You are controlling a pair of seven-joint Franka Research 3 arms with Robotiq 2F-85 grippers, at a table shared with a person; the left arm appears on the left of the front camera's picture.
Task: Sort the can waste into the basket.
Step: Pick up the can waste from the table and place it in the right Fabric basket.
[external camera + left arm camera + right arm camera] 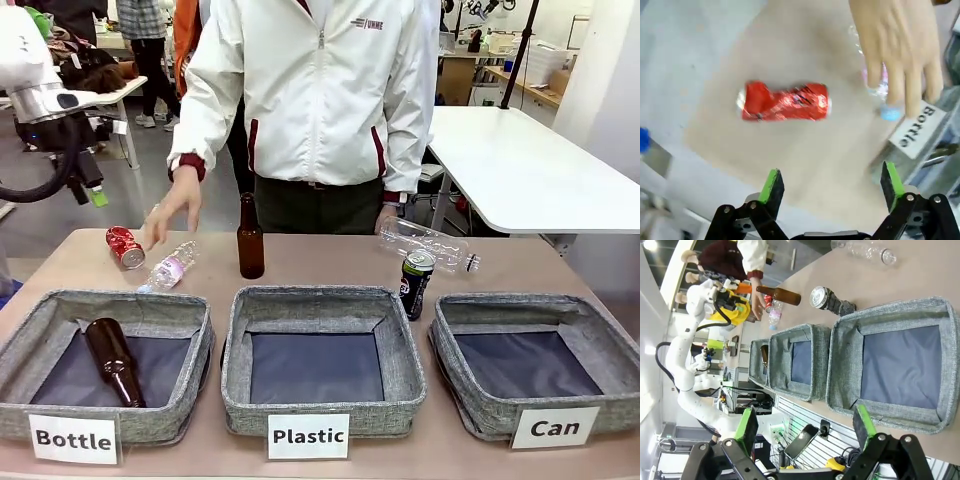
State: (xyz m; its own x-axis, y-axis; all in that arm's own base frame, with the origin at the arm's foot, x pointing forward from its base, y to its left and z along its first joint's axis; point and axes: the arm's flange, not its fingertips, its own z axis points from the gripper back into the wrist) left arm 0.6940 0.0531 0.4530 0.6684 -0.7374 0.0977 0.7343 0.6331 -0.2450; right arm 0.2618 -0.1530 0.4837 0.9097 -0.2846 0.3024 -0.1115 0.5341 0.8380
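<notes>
Red can point(784, 102), dented: lay ahead of the released, empty left gripper point(832, 179); probably light, crushable, best pinched mid-body.

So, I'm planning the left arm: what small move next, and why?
Probably lower the left gripper slowly toward the red can: its jaws stand open, the dented can lies on its side ahead of them, and the person's hand is close beside it.
</notes>
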